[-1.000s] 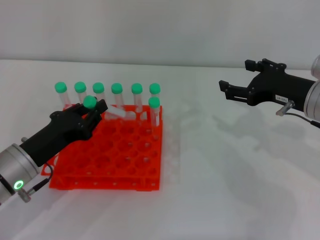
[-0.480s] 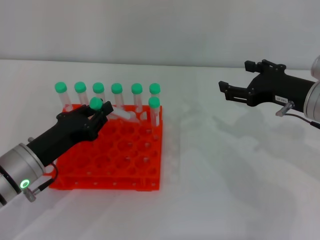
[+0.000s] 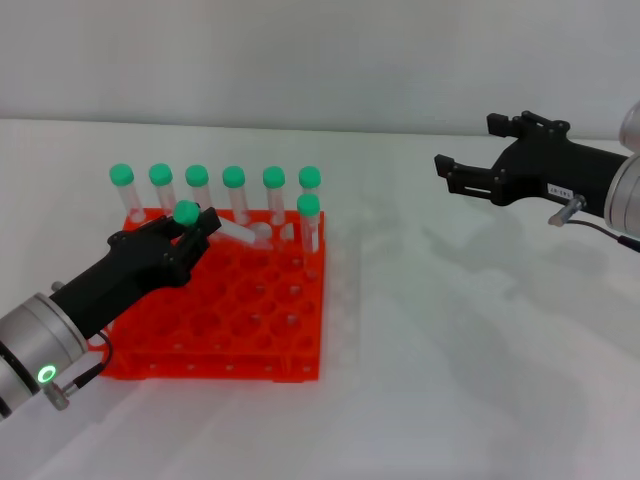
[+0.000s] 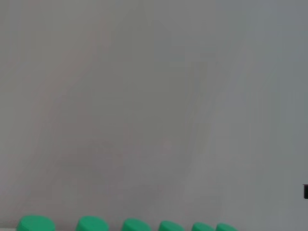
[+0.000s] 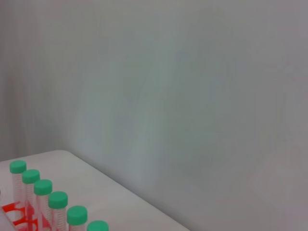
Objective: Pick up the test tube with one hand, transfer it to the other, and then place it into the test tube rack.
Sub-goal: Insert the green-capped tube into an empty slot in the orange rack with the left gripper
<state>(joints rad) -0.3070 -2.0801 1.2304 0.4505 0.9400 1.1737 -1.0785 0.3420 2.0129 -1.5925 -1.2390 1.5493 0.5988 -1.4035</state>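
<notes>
The black left gripper (image 3: 190, 232) on its silver wrist clenches the slim clear green-capped test tube (image 3: 225, 229), tilted over the far rows of the orange-red plastic rack (image 3: 215, 320). The labelled black right gripper (image 3: 462, 178) hangs released, well apart above the white table (image 3: 450, 350).

green-capped tubes (image 5: 57, 202): six in a slanting row, upright, caps close together | test tube rack (image 5: 19, 216): orange-red, only a corner shows under the farthest tubes | bench (image 5: 110, 197): pale, bare beside the row | wall (image 5: 192, 96): plain grey-white behind
</notes>
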